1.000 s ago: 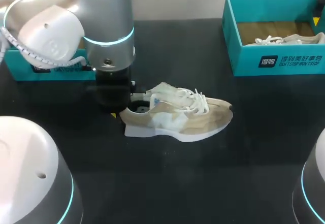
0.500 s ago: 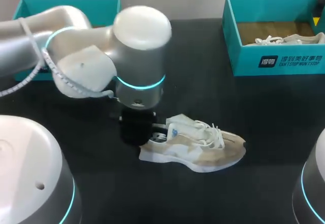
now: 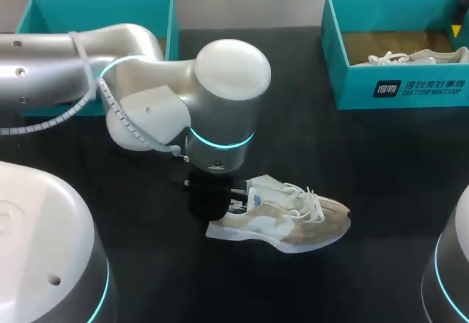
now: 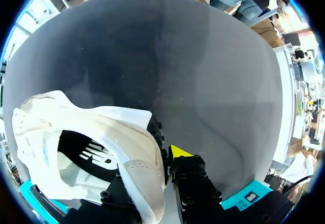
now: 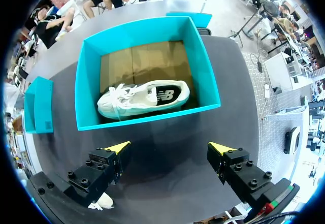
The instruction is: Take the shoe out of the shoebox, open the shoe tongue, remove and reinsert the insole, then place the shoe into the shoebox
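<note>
The shoe [image 3: 286,214] is being lowered, sole down, just above the table [image 3: 381,162], outside any box. It is at about 5 o'clock from the table's middle, with the toe to 3 o'clock and the heel to 9 o'clock.

The left gripper [image 4: 163,165] is at the heel. In the left wrist view the heel wall stands between its fingers: one yellow tip shows outside, and the other finger is mostly hidden on the inner side. So the jaws are narrow and pinch the shoe there. I think this hold is chosen because the heel rim is stiff, and because it leaves the laces and the tongue [image 3: 258,191] free for the other arm. The black insole [image 4: 84,155] is inside the shoe, so the tongue and insole steps seem not yet done.

The right gripper [image 5: 169,150] hangs near the right box [image 5: 152,116], at 2 o'clock on the table. Its jaws are wide and nothing is between them. A second shoe [image 5: 144,98] lies in that box. The left box [image 3: 95,2], at 10 o'clock, looks empty as far as it shows, so it is probably where the shoe goes at the end.
</note>
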